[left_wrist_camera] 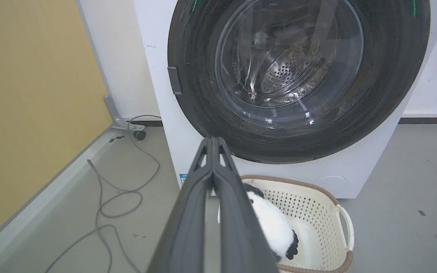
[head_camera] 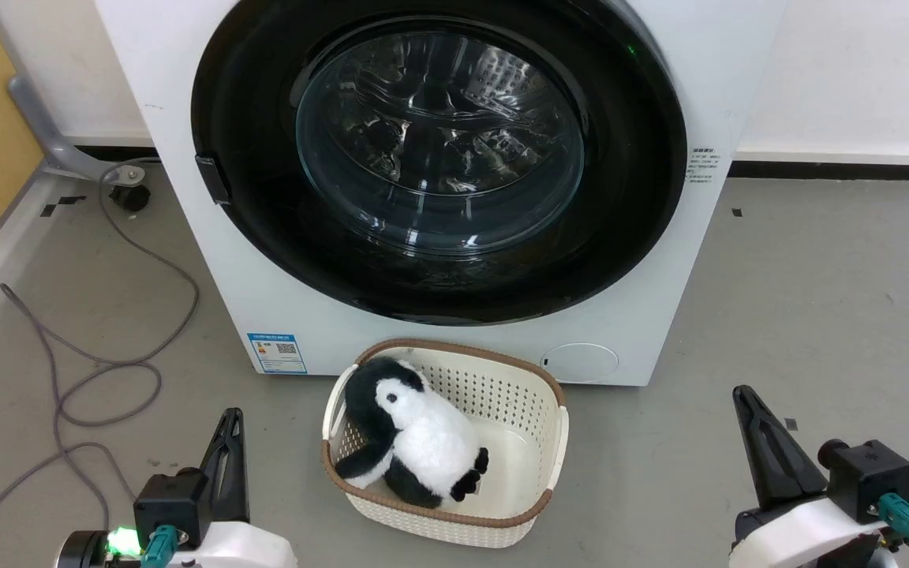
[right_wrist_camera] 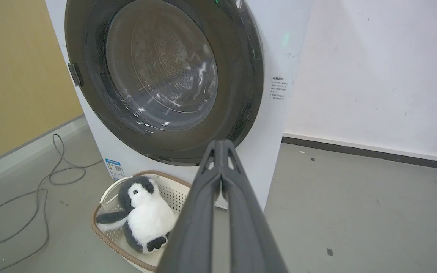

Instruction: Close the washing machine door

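Note:
The white washing machine (head_camera: pixel 186 118) fills the top of the head view. Its door (head_camera: pixel 439 150), a glossy black rim around a clear glass bowl, lies flat against the machine's front, with a small grey latch at its left edge. The same door (left_wrist_camera: pixel 298 76) (right_wrist_camera: pixel 161 76) appears in both wrist views. My left gripper (head_camera: pixel 232 416) is low at the bottom left, shut and empty, well short of the machine. At the bottom right my right gripper (head_camera: pixel 741 394) is shut and empty too. The fingers (left_wrist_camera: pixel 212 182) (right_wrist_camera: pixel 222 182) press together.
A cream basket (head_camera: pixel 533 379) with a brown rim stands on the grey floor right in front of the machine, holding a plush penguin (head_camera: pixel 415 430). A grey cable (head_camera: pixel 107 355) loops over the floor at the left. A yellow wall panel (left_wrist_camera: pixel 32 94) runs along the left.

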